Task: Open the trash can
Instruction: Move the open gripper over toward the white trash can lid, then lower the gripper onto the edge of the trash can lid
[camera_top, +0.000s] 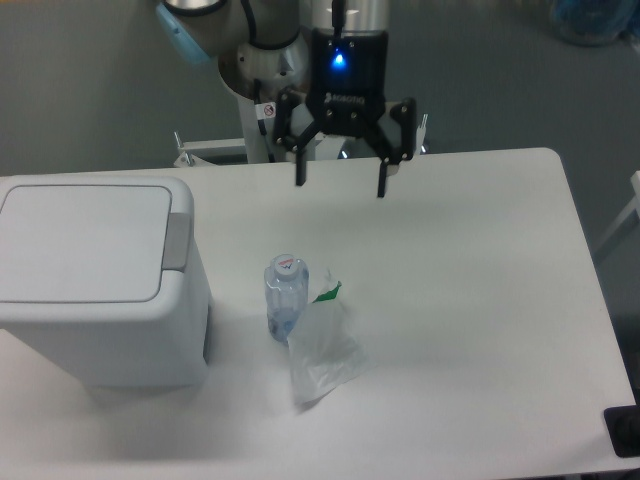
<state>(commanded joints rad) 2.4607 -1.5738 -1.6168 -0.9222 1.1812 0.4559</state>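
The trash can (100, 300) is a large boxy white bin at the left of the white table. Its flat white lid (85, 243) lies closed, with the grey push-button tab (178, 240) along its right edge. My gripper (339, 184) hangs over the far middle of the table, well to the right of and behind the bin. Its two black fingers point down, spread wide apart, with nothing between them.
A small clear water bottle (286, 295) stands near the table's middle, right of the bin. A crumpled clear plastic bag (322, 345) with a green tag lies against it. The robot base (262, 80) stands behind the table's far edge.
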